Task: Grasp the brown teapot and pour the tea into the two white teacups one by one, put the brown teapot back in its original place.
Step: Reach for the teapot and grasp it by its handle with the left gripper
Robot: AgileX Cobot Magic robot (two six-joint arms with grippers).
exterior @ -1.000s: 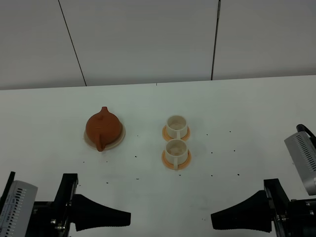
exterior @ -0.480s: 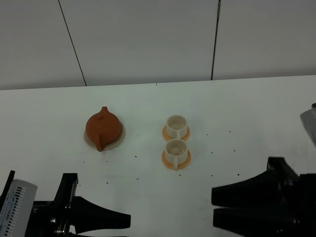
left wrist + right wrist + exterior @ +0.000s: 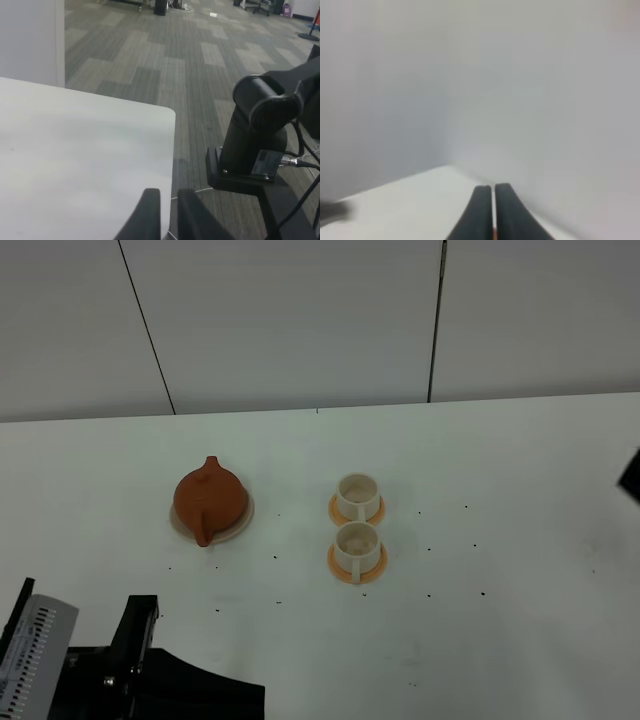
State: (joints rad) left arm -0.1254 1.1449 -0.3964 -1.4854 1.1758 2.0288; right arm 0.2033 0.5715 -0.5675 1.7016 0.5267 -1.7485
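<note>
Well inside the table (image 3: 520, 470) edge, brown teapot (image 3: 210, 498) and teacups (image 3: 357, 497) stand apart.

A white desk (image 3: 520, 470) fills the lower part of the exterior high view, and small dark specks (image 3: 429, 595) are scattered over its near half. Behind it stands a pale grey wall (image 3: 300, 320), split into panels by two thin dark seams (image 3: 146, 328). The left wrist view shows a rounded desk corner (image 3: 167, 112), with grey plank-patterned floor (image 3: 165, 55) beyond it and a white partition (image 3: 30, 40) beside it.
</note>
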